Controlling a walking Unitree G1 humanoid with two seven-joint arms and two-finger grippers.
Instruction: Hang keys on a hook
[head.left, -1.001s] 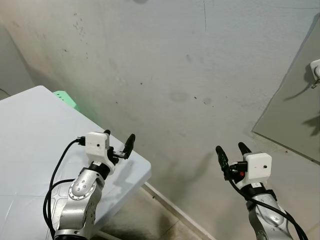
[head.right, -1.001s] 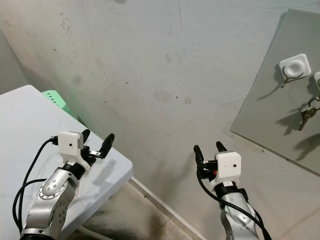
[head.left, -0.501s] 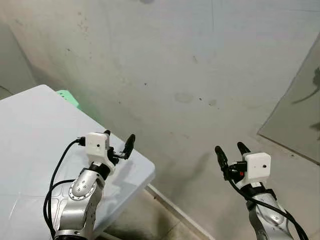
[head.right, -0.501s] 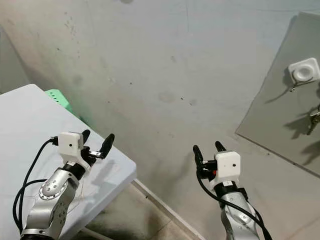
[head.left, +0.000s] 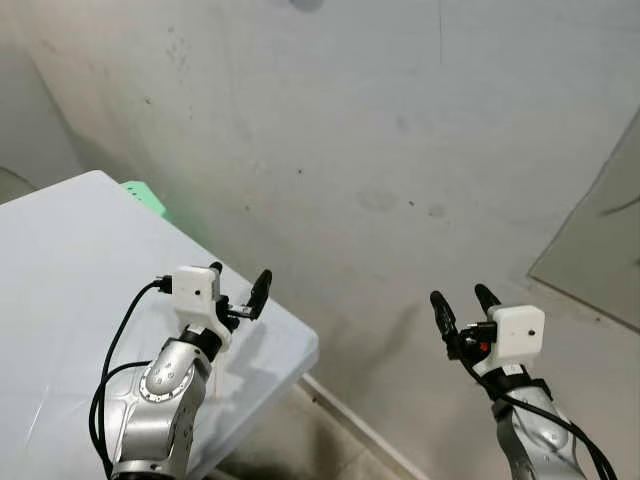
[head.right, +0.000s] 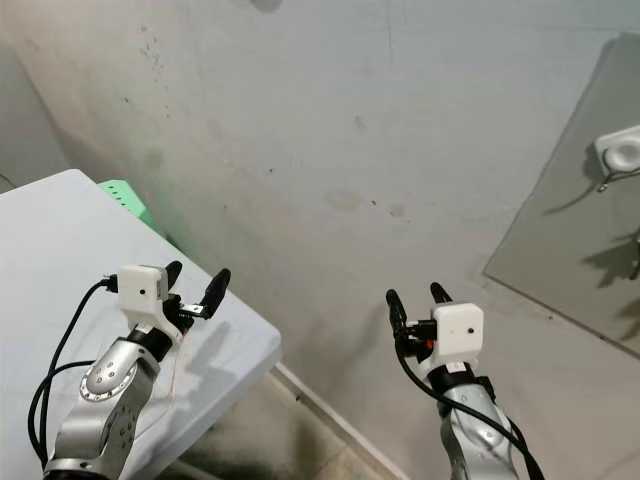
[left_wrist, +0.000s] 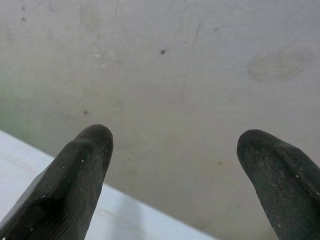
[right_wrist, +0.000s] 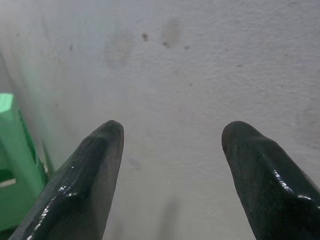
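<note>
Grey plaster wall (head.right: 330, 130) had slid rightward across both eye views since a second before, which was the camera turning left rather than anything moving. With that turn, the grey panel (head.right: 570, 250) at the far right had drifted toward the frame's edge. Its white square hook (head.right: 620, 152) now sat cut by that edge, and of the keys (head.right: 634, 258) that earlier hung plainly below it only a sliver remained, too small to make out in detail. More of the white table (head.left: 70, 290) at the near left had come into view, with the green stool (head.left: 145, 198) behind its far corner.

Both arms kept their raised poses. The left gripper (head.left: 238, 292) hovered over the table's right corner, fingers spread wide and empty. The right gripper (head.right: 414, 302) hung before the wall, likewise wide apart, nothing between its fingers.
</note>
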